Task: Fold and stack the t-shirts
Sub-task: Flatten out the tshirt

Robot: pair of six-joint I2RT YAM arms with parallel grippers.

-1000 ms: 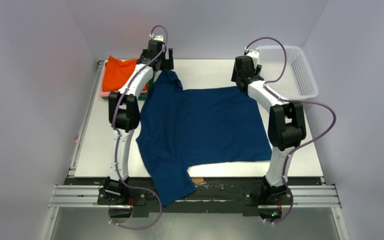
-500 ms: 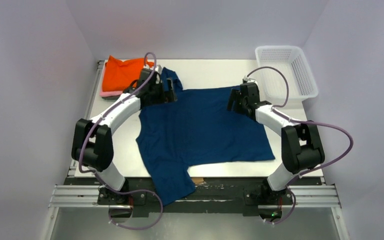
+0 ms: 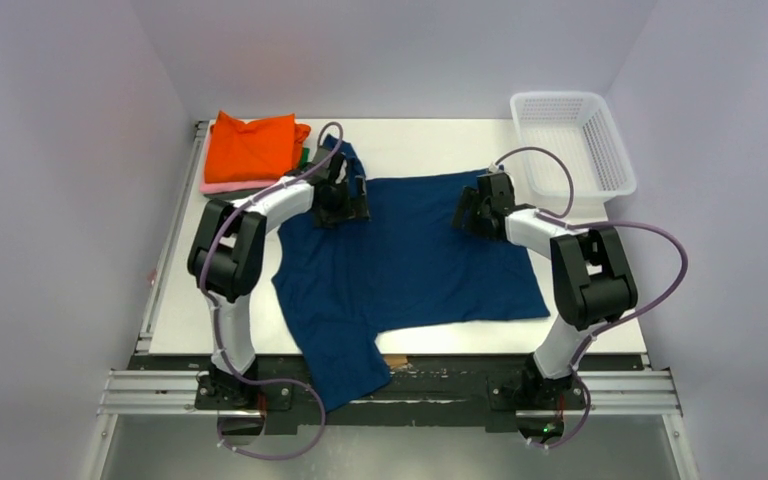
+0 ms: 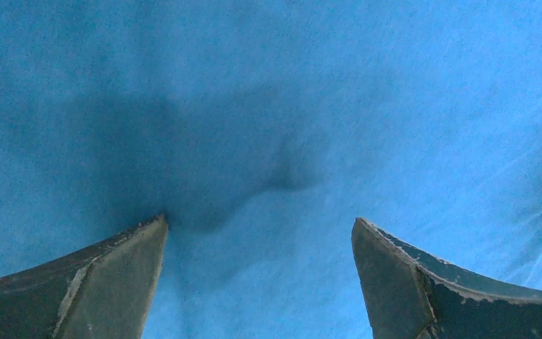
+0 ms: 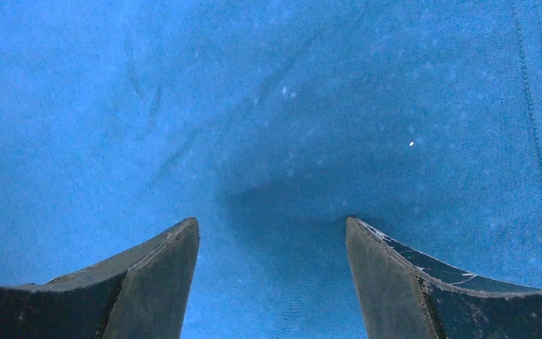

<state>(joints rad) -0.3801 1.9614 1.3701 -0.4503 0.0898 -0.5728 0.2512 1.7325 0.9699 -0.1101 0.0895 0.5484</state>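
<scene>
The navy blue t-shirt [image 3: 400, 255] lies spread on the white table, one sleeve hanging over the near edge. My left gripper [image 3: 343, 205] is low over its far left part, jaws open, only blue cloth [image 4: 268, 127] between them. My right gripper [image 3: 472, 212] is low over its far right part, jaws open over blue cloth [image 5: 275, 127]. A stack of folded shirts sits at the far left: orange [image 3: 250, 146] on top, pink [image 3: 222, 187] under it, a dark green edge [image 3: 303, 158] at its right.
A white plastic mesh basket [image 3: 572, 150] stands at the far right corner. The table [image 3: 205, 300] has a metal rail along its near edge. Grey walls close in on the left, back and right.
Both arms have drawn back from the far edge and come down onto the shirt's far part. The far left corner of the shirt lies much as before. The folded stack is uncovered.
</scene>
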